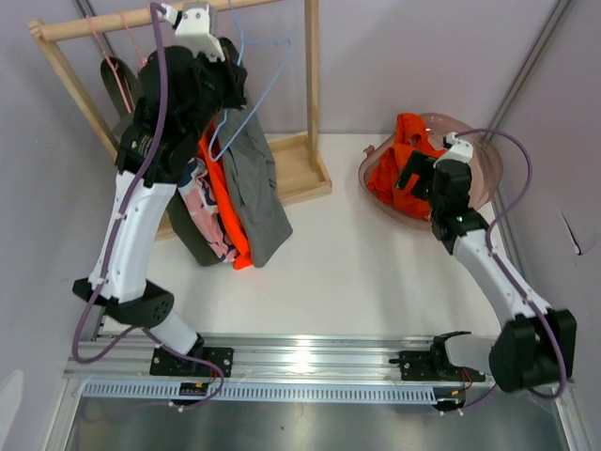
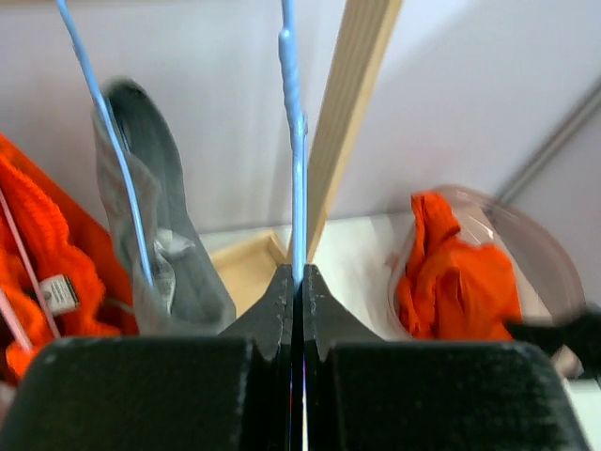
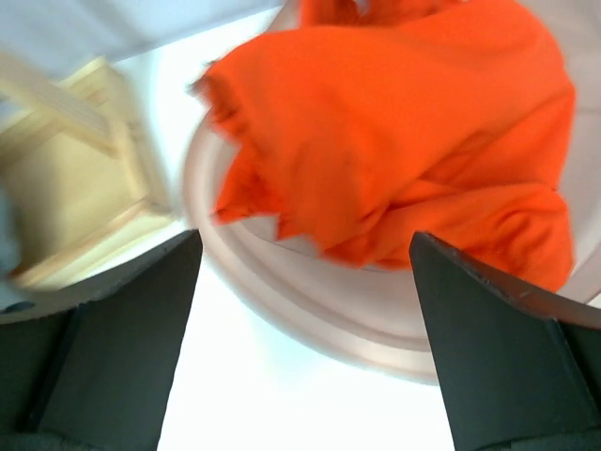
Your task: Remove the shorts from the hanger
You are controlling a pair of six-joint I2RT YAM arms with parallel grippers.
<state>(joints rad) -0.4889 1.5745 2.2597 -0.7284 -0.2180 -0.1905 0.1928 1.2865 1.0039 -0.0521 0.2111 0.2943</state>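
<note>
I've got the left gripper (image 2: 297,274) pinched tight on the thin light-blue wire hanger (image 2: 298,160); right gripper (image 3: 305,246) gapes empty over bright orange fabric shorts (image 3: 404,122), far right.

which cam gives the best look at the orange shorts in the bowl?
Right wrist: the orange shorts fill much of the frame, heaped in the bowl. Top external shows them small, partly behind the right gripper. Left wrist has them blurred at its right side, beyond the hanger that the left gripper pinches.
</note>
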